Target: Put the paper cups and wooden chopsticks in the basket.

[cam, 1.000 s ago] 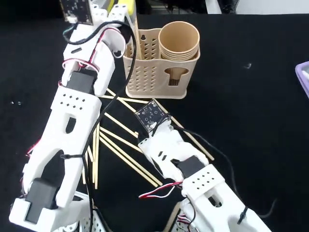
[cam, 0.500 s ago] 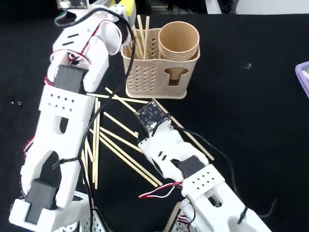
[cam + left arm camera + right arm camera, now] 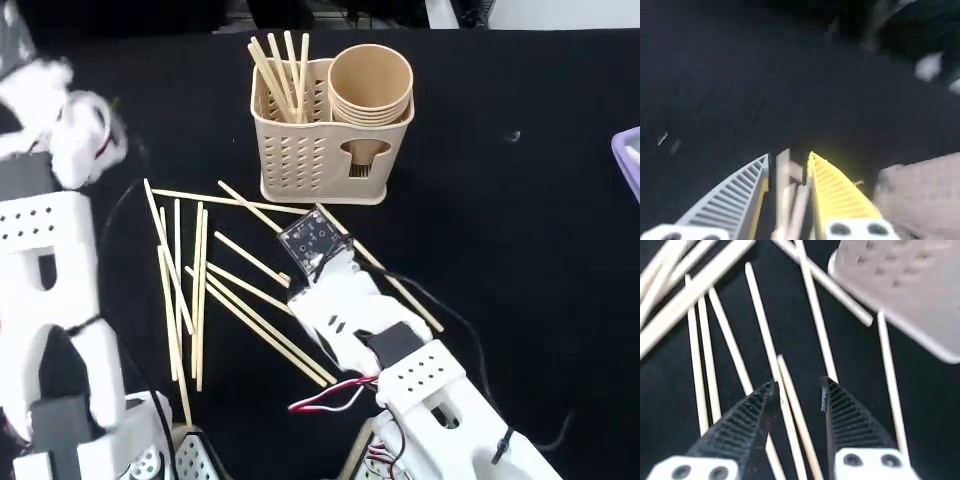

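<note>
Black surface [image 3: 520, 260], viewed from above. Beige perforated basket [image 3: 320, 165] stands upright toward the far side and has two compartments. In the high view, the left compartment holds a bunch of chopsticks [image 3: 278, 75]. They stand on end and lean a little, with their tips above the rim. The right compartment holds a stack of nested cups [image 3: 371, 85], mouths up.

Loose chopsticks [image 3: 200, 290] lie flat on the surface in front of the basket and to its left. Several run roughly parallel and others cross them at angles. A few lie close by the basket's foot. Edge of a purple container [image 3: 628, 160] shows at the right margin, well apart from the rest.

Right arm [image 3: 350, 315] comes in from the near edge, with its wrist above the sticks just in front of the basket. Right gripper [image 3: 796, 390] is open, its black jaws parted and its tips low over the surface. Two loose chopsticks run between the jaws, and neither is clamped. In the right wrist view a corner of the basket sits just beyond the tips.

Left arm [image 3: 45, 270] stands at the left margin, well apart from the basket. Left gripper [image 3: 788, 157] hangs over the black surface. Pale blurred streaks show at it, and it cannot be told whether it grips anything.
</note>
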